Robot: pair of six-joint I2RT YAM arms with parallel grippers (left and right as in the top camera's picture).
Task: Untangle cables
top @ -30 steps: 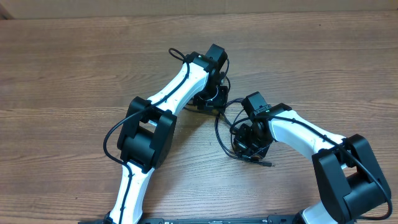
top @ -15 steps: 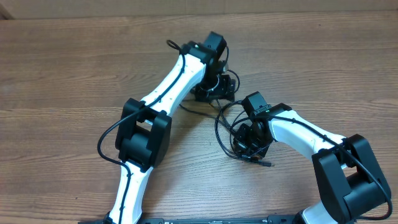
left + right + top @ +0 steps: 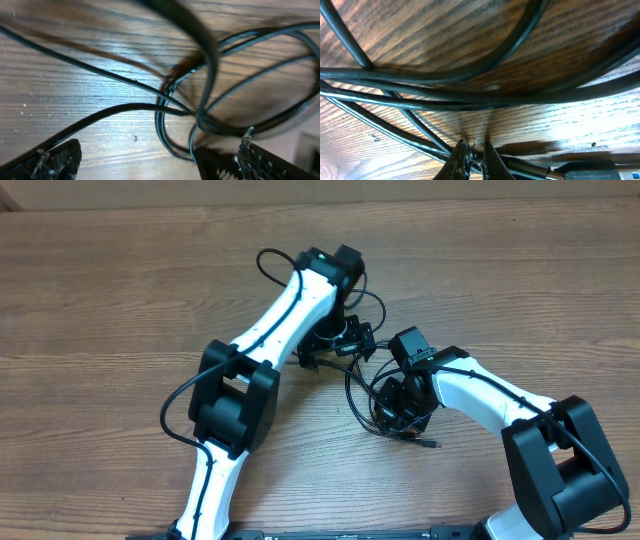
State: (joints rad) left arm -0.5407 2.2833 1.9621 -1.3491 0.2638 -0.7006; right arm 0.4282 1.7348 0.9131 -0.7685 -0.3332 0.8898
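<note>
Over on the counter (image 3: 120, 280), the cables (image 3: 140, 106) are seen lying in crossed loops; the left gripper (image 3: 155, 152) is spread wide, nothing held; the right gripper (image 3: 474, 150) is pinched nearly closed, on a strand or not can't be told; one single strand should be grabbed and drawn out slowly, not yanked.

The overhead view looks down at a slant on part of the counter (image 3: 100, 280). Both wrist views hang very close above it, facing down at the mid-counter cables (image 3: 352, 395), which overhead also shows.
</note>
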